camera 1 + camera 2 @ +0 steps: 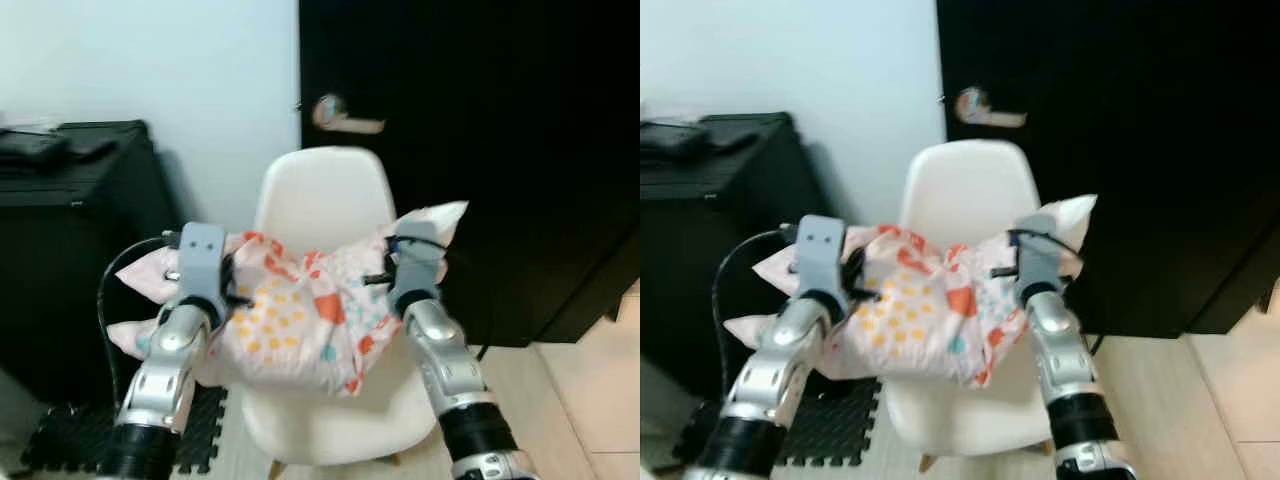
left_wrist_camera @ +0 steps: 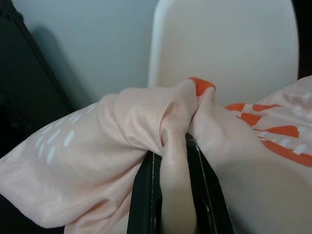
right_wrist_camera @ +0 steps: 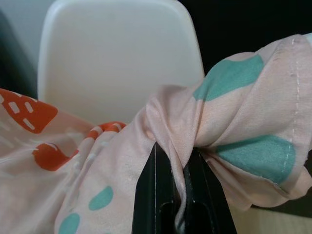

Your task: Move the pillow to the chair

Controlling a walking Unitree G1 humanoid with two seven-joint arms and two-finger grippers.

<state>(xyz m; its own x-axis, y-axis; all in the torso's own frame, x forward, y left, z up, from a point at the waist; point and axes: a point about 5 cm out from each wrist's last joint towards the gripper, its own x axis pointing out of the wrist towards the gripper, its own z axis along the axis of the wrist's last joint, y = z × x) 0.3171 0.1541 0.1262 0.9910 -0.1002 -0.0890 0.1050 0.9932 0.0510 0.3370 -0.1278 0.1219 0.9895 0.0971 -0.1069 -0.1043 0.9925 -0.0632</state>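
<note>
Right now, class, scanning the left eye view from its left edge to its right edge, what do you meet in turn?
Black cabinet → left tool gripping the pillow → pillow held in front of the white chair → right tool gripping the pillow's other end → dark door.

No text, label, brand, number or sign can be read here — the pillow point(image 1: 290, 320) carries only printed shapes: orange, yellow and teal dots and blocks. The white chair point(image 1: 325, 200) and the black cabinet point(image 1: 75, 190) are plain — no markings.
</note>
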